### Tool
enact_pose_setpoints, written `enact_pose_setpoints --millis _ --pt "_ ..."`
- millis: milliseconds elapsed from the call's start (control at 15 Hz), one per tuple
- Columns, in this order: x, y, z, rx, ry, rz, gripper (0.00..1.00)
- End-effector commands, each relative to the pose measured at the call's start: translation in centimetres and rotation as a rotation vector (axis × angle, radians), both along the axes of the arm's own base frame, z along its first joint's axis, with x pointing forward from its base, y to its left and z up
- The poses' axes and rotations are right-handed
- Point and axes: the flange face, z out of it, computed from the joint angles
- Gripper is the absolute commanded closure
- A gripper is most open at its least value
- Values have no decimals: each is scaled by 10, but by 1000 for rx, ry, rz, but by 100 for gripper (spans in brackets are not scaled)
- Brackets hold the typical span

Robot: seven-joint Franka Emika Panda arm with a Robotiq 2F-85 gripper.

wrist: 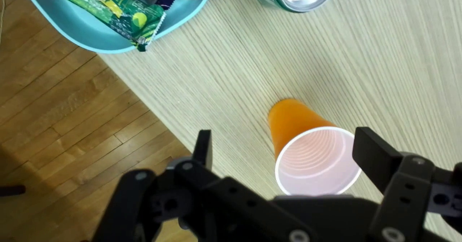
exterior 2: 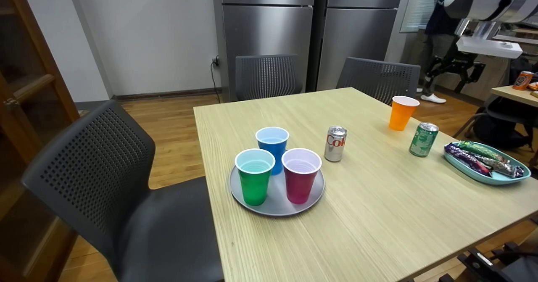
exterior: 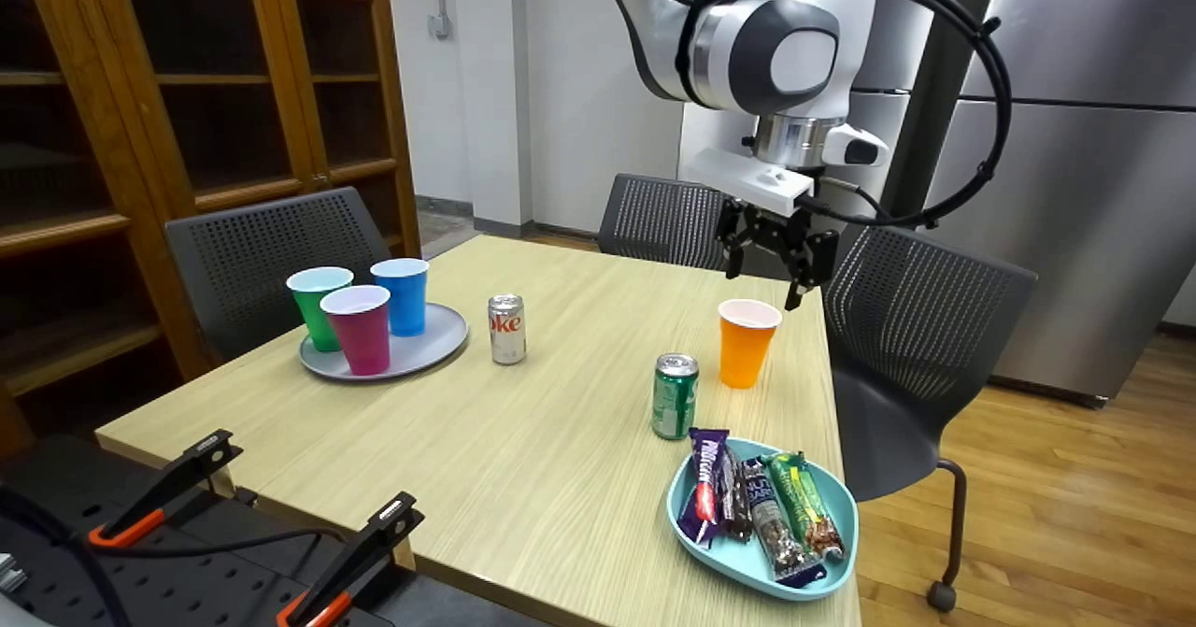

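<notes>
My gripper (exterior: 763,285) hangs open just above an orange cup (exterior: 745,347) with a white inside, which stands upright near the table's side edge. In the wrist view the cup's rim lies between the spread fingers (wrist: 375,155), closer to the right-hand one, which overlaps it. Nothing is held. Beside the cup stands a green can (exterior: 675,396), and beyond that a teal dish (exterior: 687,524) with wrapped bars. A silver Coke can (exterior: 507,330) is further off. At the far side, a grey plate (exterior 2: 277,206) carries a green cup (exterior 2: 255,185), a blue cup (exterior 2: 275,149) and a magenta cup (exterior 2: 299,185).
Everything stands on a pale wooden table (exterior: 486,459). Dark chairs (exterior: 888,365) surround it, with one close behind the orange cup. Black and orange clamps (exterior: 350,562) grip the near edge. A wooden cabinet (exterior: 196,66) and steel fridges (exterior 2: 269,34) stand further back.
</notes>
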Motion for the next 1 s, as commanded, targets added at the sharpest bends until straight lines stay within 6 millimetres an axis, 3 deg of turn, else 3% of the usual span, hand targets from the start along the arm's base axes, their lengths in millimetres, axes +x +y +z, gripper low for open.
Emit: enact_pose_setpoints --millis 0,333,933 --pt "28 -13 -3 49 7 -84 0" --pt "54 -19 -19 83 11 -144 0" --pt "79 -29 -57 61 15 -227 0"
